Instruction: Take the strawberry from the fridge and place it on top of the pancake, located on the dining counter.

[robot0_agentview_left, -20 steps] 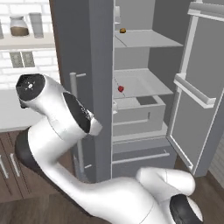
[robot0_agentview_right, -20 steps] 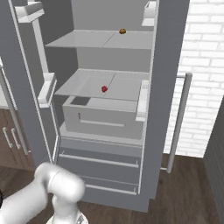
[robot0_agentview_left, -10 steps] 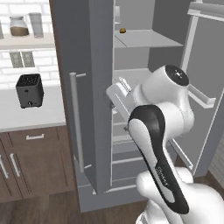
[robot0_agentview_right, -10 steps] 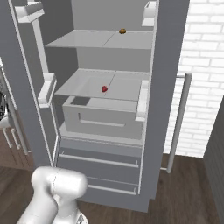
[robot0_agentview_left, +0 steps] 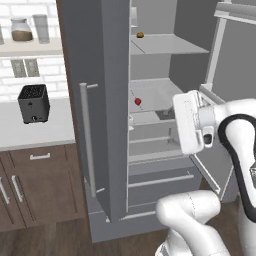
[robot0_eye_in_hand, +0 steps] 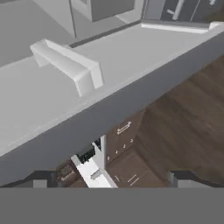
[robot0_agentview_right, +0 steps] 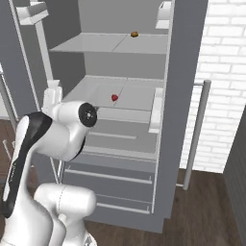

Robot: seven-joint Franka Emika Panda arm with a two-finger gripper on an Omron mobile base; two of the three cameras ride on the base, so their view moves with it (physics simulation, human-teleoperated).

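Left base view: the fridge (robot0_agentview_left: 115,125) has both upper doors swung open, and the strawberry (robot0_agentview_left: 137,101) sits alone on the middle shelf, toward its left side. There's a small brown lump (robot0_agentview_left: 140,35) on the shelf above. The arm's white wrist block is raised in front of the right part of the opening, so the berry is off to its left and a bit higher, well apart from it. A black toaster (robot0_agentview_left: 33,103) stands on the table left of the fridge.

Right base view: same strawberry (robot0_agentview_right: 114,97) on the middle shelf, with the arm's elbow and wrist bunched up at the lower left, below the berry and not touching anything inside.

Hand view: the hand (robot0_eye_in_hand: 109,181) shows just two dark tips far apart at the bottom edge, so it's spread open with nothing between them. It's looking past a grey fridge door edge toward wood floor and brown cabinets.
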